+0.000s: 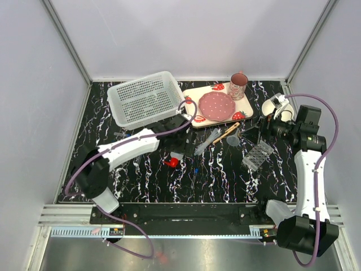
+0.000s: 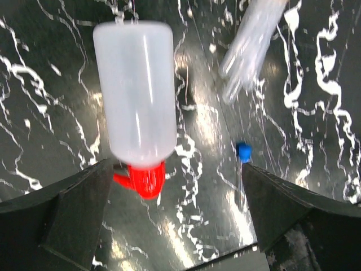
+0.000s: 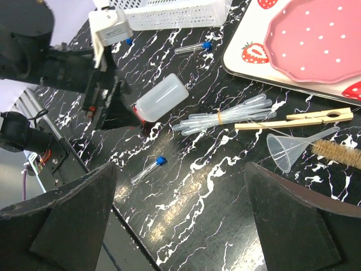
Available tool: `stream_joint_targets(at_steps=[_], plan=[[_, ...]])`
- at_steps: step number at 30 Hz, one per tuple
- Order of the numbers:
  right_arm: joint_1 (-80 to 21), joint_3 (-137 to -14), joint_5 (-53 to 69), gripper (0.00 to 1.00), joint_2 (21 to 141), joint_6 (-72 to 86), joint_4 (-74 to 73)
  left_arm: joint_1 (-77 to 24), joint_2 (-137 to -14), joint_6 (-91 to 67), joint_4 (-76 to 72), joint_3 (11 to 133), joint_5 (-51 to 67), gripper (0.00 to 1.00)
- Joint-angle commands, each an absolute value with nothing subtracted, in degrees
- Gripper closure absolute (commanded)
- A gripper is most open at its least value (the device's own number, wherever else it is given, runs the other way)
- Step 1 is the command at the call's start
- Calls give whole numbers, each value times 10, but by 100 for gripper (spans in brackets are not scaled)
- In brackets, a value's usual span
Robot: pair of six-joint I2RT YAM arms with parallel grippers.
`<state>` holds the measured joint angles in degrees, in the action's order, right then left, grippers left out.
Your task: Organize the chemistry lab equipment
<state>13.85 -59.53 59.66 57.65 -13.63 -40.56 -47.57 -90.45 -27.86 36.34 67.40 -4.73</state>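
The left fingers (image 2: 73, 214) stand apart, the squeeze bottle (image 2: 135, 90) lying at 11 o'clock; the right fingers (image 3: 67, 220) are apart above the surface (image 3: 214, 220).

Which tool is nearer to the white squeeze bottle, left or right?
Left. The left tool hangs open at the cap end of the bottle; the right tool is well away, beyond the bundled clear tubes.

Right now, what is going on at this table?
This is a tidying job on a black table. The left gripper is open and close to the white squeeze bottle, which lies on its side ahead of its fingers; nothing is gripped yet. The right gripper is open, holding nothing, looking over the clear tubes, the funnel and the wooden tool, all lying loose on the table.
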Motion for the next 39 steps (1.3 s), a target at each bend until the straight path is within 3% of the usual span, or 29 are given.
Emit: stream_joint_targets(at_steps=[1, 5, 12, 19, 23, 30, 39], plan=[[136, -587, 616, 1, 575, -155, -397, -476, -962, -260, 371, 749, -108, 1], [136, -581, 620, 0, 574, -156, -393, -475, -1026, -251, 394, 789, -141, 3], [136, -576, 625, 0, 576, -155, -386, -463, -1094, -237, 416, 832, -142, 17], [136, -571, 627, 0, 571, -155, -381, -460, -1110, -235, 414, 836, -137, 37], [136, -570, 628, 0, 567, -153, -380, -455, -1097, -224, 408, 829, -122, 53], [136, -571, 631, 0, 560, -154, -381, -432, -995, -186, 431, 837, -118, 55], [136, -572, 639, 0, 553, -152, -375, -288, -961, -66, 490, 946, -121, 57]])
